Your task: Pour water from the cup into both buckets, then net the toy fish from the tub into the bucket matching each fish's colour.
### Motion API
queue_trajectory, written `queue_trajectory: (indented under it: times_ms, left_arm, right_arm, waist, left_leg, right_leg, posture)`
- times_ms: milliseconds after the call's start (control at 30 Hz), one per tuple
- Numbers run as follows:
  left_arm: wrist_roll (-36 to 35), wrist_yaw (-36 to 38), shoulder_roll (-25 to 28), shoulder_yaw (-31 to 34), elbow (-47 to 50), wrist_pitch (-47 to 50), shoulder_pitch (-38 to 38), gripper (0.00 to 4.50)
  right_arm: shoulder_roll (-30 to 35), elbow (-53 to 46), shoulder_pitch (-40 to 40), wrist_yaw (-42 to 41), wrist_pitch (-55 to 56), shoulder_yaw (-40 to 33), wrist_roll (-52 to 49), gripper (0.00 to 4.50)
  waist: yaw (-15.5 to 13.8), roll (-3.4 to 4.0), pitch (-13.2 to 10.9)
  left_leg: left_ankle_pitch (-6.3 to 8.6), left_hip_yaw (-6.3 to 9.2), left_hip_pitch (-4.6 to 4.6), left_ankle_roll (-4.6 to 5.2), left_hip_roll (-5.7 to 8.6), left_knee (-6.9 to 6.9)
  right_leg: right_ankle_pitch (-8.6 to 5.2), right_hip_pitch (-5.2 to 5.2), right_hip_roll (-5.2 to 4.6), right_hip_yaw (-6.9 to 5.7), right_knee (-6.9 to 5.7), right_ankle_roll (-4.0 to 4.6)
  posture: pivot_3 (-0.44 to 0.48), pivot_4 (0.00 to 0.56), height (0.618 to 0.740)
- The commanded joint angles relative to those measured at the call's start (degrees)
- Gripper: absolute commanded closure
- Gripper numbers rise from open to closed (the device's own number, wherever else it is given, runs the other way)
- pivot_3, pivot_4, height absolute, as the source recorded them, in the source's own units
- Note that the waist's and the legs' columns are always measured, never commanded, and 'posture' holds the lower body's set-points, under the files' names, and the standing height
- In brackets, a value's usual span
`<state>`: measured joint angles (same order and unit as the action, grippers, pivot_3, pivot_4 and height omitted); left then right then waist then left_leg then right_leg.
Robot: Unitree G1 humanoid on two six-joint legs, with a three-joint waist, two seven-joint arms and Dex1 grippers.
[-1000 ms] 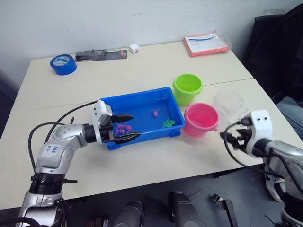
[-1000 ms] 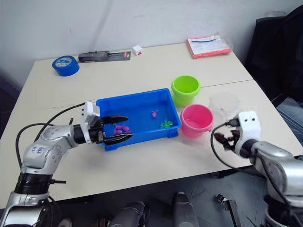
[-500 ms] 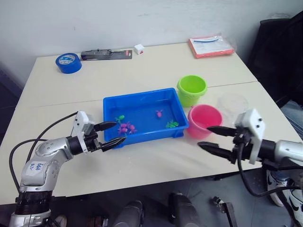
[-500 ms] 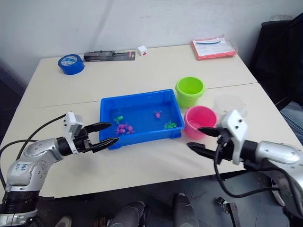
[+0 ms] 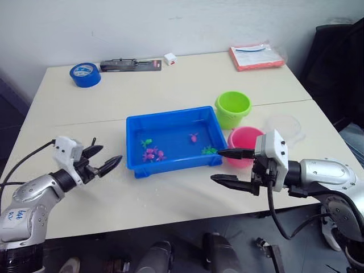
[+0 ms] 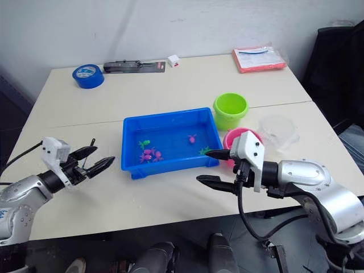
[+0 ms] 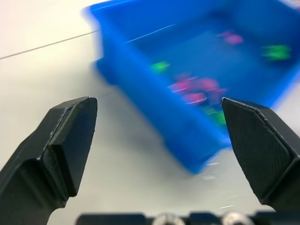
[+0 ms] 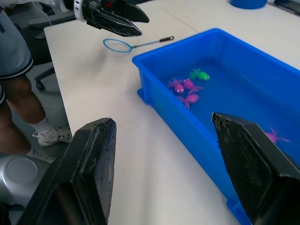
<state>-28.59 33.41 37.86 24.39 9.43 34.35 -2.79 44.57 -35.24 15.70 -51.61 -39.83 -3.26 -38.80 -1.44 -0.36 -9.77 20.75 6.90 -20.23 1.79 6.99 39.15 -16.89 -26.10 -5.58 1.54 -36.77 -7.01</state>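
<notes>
The blue tub (image 5: 170,165) sits mid-table with water and several toy fish, magenta (image 5: 151,154) and green (image 5: 146,142). Behind its right end stands the green bucket (image 5: 233,106), then the pink bucket (image 5: 243,140), with the clear cup (image 5: 284,125) to their right. My right gripper (image 5: 215,165) hovers open in front of the tub's right corner and the pink bucket. My left gripper (image 5: 111,153) is open, left of the tub. The net (image 8: 117,45) lies flat on the table between the left gripper and the tub.
At the table's far edge lie a blue tape roll (image 5: 85,74), a black tool pack (image 5: 129,64), a small white cube (image 5: 169,58) and a red packet (image 5: 257,56). A person's leg (image 8: 14,93) stands beside the table. A dark chair (image 5: 335,57) is at right.
My left gripper has drawn back leftward, away from the tub's near corner. My right gripper has swung left from the table's right edge to the front of the pink bucket.
</notes>
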Motion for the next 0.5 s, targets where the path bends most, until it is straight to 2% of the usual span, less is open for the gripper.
queue_trajectory:
  times_ms: [33, 267, 500]
  left_arm:
    - [2.3, -2.1, 2.4, 1.7, -2.2, 0.5, -0.2, 0.00]
    - [7.6, -6.3, 4.9, 0.5, -13.4, -0.8, -5.8, 0.00]
    - [10.8, -7.7, 4.4, -3.3, -24.9, 0.8, -14.1, 0.00]
  right_arm:
    - [-0.9, 0.6, 1.5, -1.7, 3.6, 1.1, 0.7, 0.04]
    - [-2.6, 2.5, 2.7, -2.8, 7.5, 2.9, 2.4, 0.04]
    - [-2.7, 1.6, 2.4, -2.0, 8.4, 2.4, 3.0, 0.04]
  waist:
    - [0.0, -0.02, 0.0]
    - [0.0, -0.02, 0.0]
    - [0.0, -0.04, 0.0]
  left_leg:
    - [0.00, 0.05, 0.00, 0.00, 0.00, 0.00]
    - [0.01, 0.25, 0.01, -0.01, -0.02, 0.00]
    - [0.01, 0.38, 0.01, -0.01, -0.02, 0.01]
  right_leg:
    - [0.00, 0.04, -0.01, -0.04, 0.04, 0.00]
    - [0.02, 0.20, -0.01, -0.33, 0.24, 0.03]
    - [0.03, 0.30, -0.06, -0.92, 0.30, 0.04]
  posture:
    - [0.000, 0.150, 0.740]
    - [0.000, 0.150, 0.740]
    - [0.000, 0.150, 0.740]
